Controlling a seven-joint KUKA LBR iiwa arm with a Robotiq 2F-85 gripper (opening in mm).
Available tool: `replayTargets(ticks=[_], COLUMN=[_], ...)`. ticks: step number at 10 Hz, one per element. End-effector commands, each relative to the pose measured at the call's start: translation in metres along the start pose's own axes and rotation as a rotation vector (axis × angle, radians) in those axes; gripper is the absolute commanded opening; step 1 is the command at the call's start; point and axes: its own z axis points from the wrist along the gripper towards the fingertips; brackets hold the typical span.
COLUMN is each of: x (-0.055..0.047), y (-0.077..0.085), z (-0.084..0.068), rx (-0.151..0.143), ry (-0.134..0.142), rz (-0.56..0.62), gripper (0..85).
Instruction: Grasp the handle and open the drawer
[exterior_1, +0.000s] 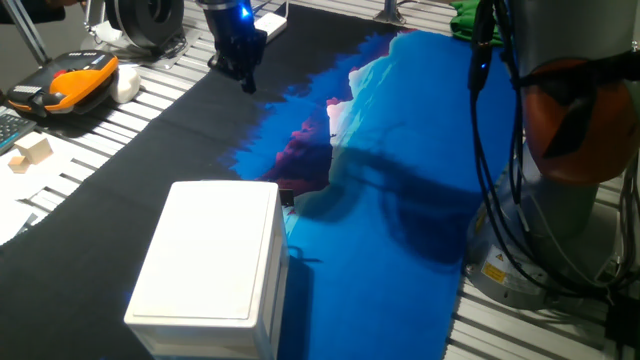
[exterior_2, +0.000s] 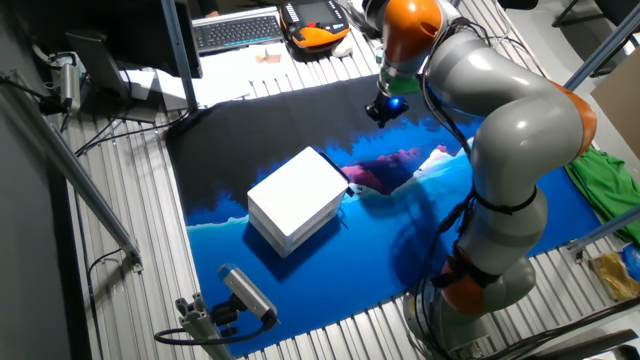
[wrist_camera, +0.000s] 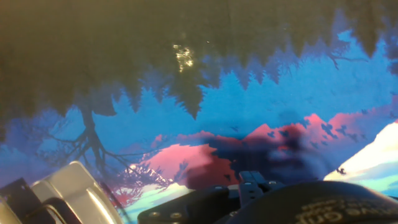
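The white drawer unit (exterior_1: 215, 250) stands on the printed cloth; it also shows in the other fixed view (exterior_2: 298, 195). The drawer (exterior_2: 318, 212) is the top band under the flat top panel and sits flush, closed. Its narrow front face turns away from both fixed cameras. Only a small dark end of the handle (exterior_1: 288, 200) peeks out at the unit's far right corner, and it shows in the other fixed view too (exterior_2: 351, 189). My gripper (exterior_1: 246, 82) hangs above the cloth well beyond the unit, apart from it (exterior_2: 384, 113). The hand view shows mostly cloth; part of the unit is at its lower left.
A blue, black and pink mountain-print cloth (exterior_1: 400, 200) covers the table. An orange and black device (exterior_1: 75, 80) and wooden blocks (exterior_1: 30, 150) lie at the far left. The arm's base (exterior_2: 490, 280), a green cloth (exterior_2: 600, 175) and a mounted camera (exterior_2: 245, 290) stand around the edges.
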Motion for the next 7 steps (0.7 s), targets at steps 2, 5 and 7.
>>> replayTargets(ticks=[2, 5, 7], x=[0.0003, 0.0004, 0.0002], y=[0.0011, 0.0016, 0.0017], z=[0.0010, 0.0010, 0.0009], rx=[-0.002, -0.012, -0.013], ry=[-0.008, 0.001, 0.012], rz=[-0.056, -0.084, -0.079], gripper=[0.0, 0.0, 0.0])
